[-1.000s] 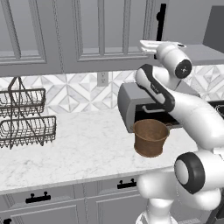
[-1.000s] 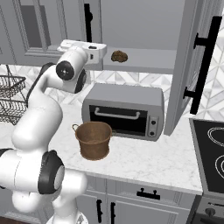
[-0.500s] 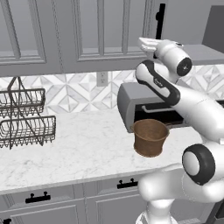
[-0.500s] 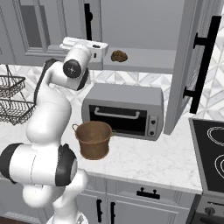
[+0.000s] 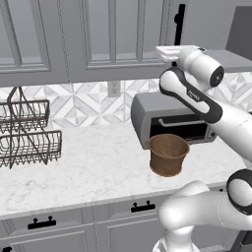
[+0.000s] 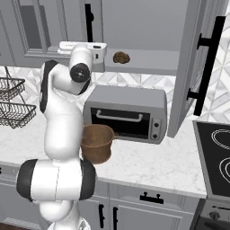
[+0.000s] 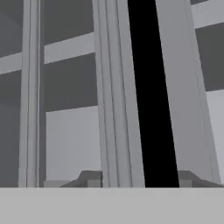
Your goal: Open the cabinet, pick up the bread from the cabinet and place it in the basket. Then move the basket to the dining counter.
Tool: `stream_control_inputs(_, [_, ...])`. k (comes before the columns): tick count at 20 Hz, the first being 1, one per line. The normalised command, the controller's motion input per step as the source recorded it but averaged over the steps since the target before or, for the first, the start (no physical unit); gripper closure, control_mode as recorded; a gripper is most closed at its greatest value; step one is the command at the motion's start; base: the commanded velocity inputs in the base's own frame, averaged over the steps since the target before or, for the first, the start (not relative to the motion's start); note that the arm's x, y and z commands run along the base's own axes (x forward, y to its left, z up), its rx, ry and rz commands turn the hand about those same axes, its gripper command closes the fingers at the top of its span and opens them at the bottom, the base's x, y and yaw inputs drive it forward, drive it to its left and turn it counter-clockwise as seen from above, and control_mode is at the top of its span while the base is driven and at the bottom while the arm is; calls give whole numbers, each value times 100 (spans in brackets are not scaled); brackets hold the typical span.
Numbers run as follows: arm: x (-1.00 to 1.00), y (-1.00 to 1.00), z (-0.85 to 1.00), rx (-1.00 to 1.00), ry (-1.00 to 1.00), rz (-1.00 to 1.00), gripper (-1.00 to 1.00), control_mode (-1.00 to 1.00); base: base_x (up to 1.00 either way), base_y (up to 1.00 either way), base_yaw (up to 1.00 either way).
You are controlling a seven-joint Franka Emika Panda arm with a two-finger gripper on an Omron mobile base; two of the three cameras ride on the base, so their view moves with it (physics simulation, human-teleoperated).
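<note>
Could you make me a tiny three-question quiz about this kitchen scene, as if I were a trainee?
1. True or false: the bread already lies in the basket.
2. What stands directly behind the basket: (a) toaster oven, (b) wire rack, (c) stove?
3. Fill in: the cabinet door on the right stands ____.

Key: 1 false, it sits on the cabinet shelf; 2 a; 3 open.

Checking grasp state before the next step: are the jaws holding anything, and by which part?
Cannot be told. In the hand view the jaws straddle the black bar handle of a closed cabinet door, but contact isn't visible. The bread lies untouched on the shelf.
</note>
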Motion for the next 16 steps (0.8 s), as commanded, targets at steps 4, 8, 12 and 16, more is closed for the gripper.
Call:
stream_control_inputs(4, [-76,100,10,-22,6,17,100,-100,0,0,0])
stream_control_inputs(8, [-100,100,18,-17,12,7,100,-100,0,0,0])
stream_control_inputs(12, [-100,100,1,0,-1,-2,100,-100,0,0,0])
stream_control_inputs(16, [-100,100,0,1,-5,-10,100,-100,0,0,0])
